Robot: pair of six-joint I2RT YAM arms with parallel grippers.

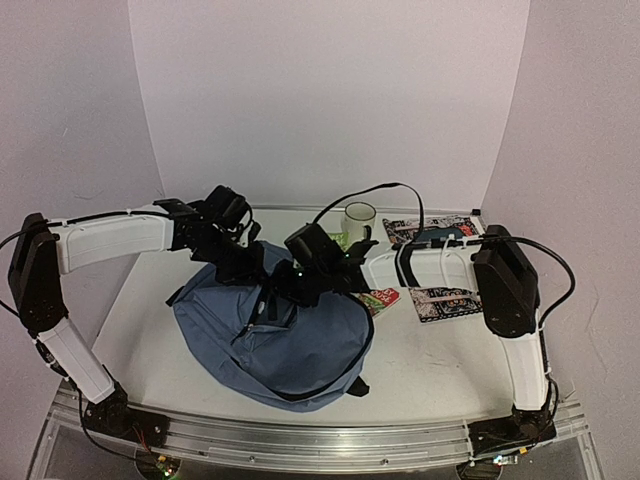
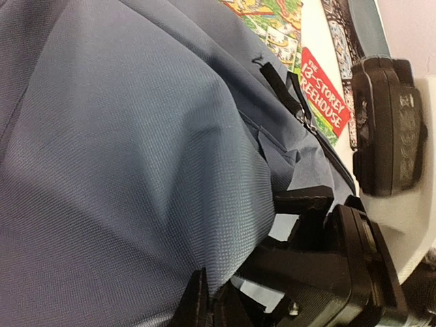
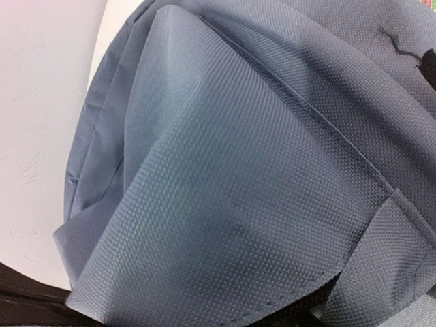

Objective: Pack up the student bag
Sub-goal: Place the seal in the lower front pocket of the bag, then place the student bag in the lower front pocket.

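Listing the contents by count.

One student bag (image 1: pixel 285 345): a large, soft, slate-blue fabric backpack with black zipper trim, lying slumped at the middle of the white counter (image 1: pixel 430 370).

Two robot arms in white and black, both reaching onto the bag's far upper part.
- Left gripper (image 1: pixel 243 268): at the bag's top left. Its wrist view shows a fold of blue fabric between the black fingers (image 2: pixel 195 300). Whether the jaws clamp it cannot be told.
- Right gripper (image 1: pixel 300 280): at the bag's top centre. Blue fabric fills its wrist view, so the state of its jaws cannot be told.

One white mug (image 1: pixel 359 220), upright, behind the bag.

One colourful illustrated paperback with a red title band (image 2: pixel 325 95), flat against the bag's right edge.

One black-and-white patterned booklet, flat at the right:
- Far end (image 1: pixel 425 229), beside the mug.
- Near end (image 1: pixel 447 303), just beyond the paperback.
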